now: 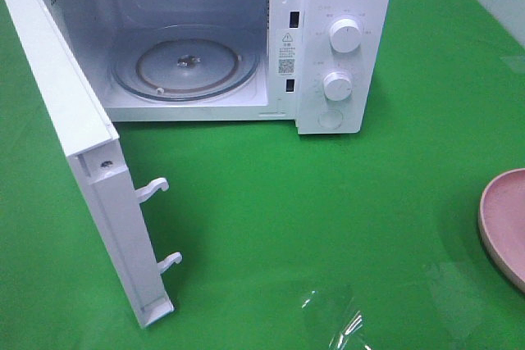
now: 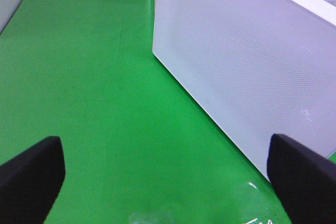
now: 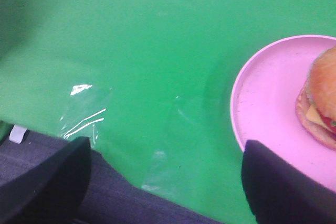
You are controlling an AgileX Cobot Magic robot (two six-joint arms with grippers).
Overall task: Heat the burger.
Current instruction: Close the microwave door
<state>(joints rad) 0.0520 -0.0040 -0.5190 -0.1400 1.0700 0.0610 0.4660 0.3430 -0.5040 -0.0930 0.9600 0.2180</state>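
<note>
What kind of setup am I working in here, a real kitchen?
Probably a staged test bench, not a kitchen: a white microwave with its door open, on a green table cover, and a burger on a pink plate.

microwave (image 1: pixel 246 38): door (image 1: pixel 82 186) swung wide | glass turntable (image 1: pixel 184 63) bare | pink plate (image 1: pixel 504 223) at cloth's (image 1: pixel 328 219) right edge

Lab bench: green cloth (image 1: pixel 344 202), lone microwave (image 1: pixel 328 38).

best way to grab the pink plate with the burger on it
Grip the pink plate at its bare raised rim, coming from the open side away from the burger, which sits off-centre. The right claw is open and nearest, so it probably suits best.
</note>
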